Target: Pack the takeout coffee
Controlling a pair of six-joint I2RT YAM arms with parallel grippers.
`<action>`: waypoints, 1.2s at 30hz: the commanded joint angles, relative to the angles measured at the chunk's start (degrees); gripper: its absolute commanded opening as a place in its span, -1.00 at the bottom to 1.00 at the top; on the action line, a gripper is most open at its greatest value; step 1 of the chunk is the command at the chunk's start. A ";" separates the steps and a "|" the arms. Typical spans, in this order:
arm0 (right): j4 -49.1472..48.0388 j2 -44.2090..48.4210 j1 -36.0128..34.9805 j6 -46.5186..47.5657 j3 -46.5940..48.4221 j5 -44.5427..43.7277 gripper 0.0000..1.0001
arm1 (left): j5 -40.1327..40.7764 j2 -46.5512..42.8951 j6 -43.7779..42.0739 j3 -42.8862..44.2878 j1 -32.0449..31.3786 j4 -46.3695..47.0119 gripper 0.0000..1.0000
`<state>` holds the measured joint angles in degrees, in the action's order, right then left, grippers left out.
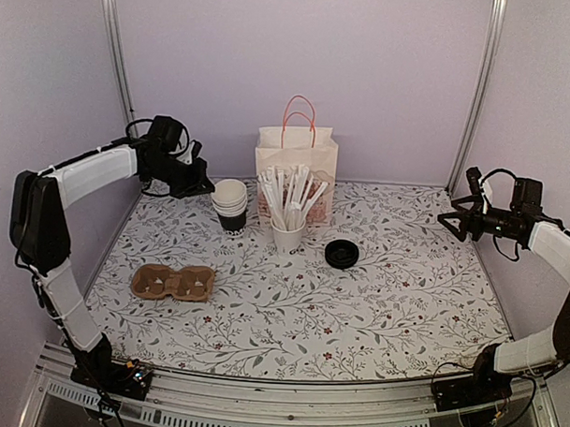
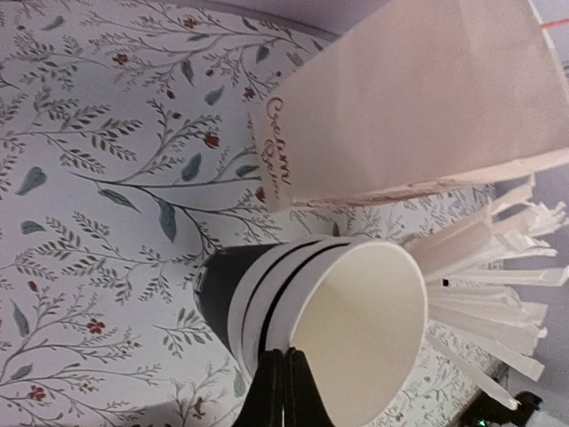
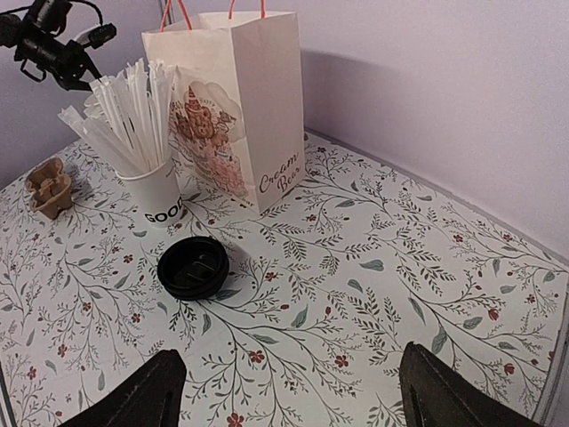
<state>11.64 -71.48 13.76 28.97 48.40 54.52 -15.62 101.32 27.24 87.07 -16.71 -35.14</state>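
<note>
Closely first: left gripper [image 2: 283, 384]. Jaws pressed together, tips at the near rim of the stack of cups [image 2: 238, 302]. Whether they touch the rim or hold it I cannot tell from the wrist view; the overhead view puts the tips at the stack, on its left. Stack stands upright: dark walls, white rims, white inside, no lids. Paper bag [image 2: 418, 116] just behind it, white cup of wrapped sticks [image 1: 289, 236] near it on the right.

Right gripper [image 3: 292, 356]: jaws spread wide, empty, held in the air well apart from everything, looking across the table [image 1: 394, 311] toward the black lid [image 3: 193, 266].

Takeout coffee: no lidded cup anywhere in view. Its lid lies flat and alone on the table, in front of the bag, near the stick cup. The cup would have to come off the stack, I judge.

Step in hand, as I read it: left arm taking one cup.
- Check whether the jaws have the rim; once they do, keep them shut while lifting.
- One finger inside the rim, one outside on the wall.
- Pinch lightly; paper dents.
- Nested cups may cling. Lift slowly, straight up along the stack, and check that only one comes.
- Keep clear of the sticks; they fan out toward the stack.

Cardboard carrier [image 1: 173, 283] sits near the left arm, a likely place to set the cup.
</note>
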 commanded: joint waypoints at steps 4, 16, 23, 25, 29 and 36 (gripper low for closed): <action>1.11 -0.82 -0.74 0.72 2.20 -0.21 0.73 | 29.59 2.67 -4.66 9.32 -5.84 -10.84 -1.00; 1.45 -1.41 -1.29 1.15 2.38 -0.31 0.73 | -9.87 -2.71 1.67 -2.93 2.02 4.69 -1.00; 1.67 -1.25 -1.47 1.42 2.47 -0.84 0.73 | 10.09 -1.47 -2.30 1.23 -2.67 -2.29 -1.00; 2.02 -1.37 -1.50 1.44 2.65 -0.89 0.73 | 24.16 0.88 -4.87 6.17 -5.16 -10.30 -1.00; 2.03 -1.38 -1.46 1.53 2.66 -0.91 0.73 | -6.16 -2.28 -1.30 -2.43 -1.27 3.08 -1.00; 2.09 -1.45 -1.45 1.53 2.66 -1.00 0.73 | -2.32 -2.63 0.23 1.09 -0.94 0.49 -1.00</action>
<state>12.95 -72.51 12.64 29.87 49.34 53.69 -16.01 100.22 26.52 86.21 -18.11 -35.94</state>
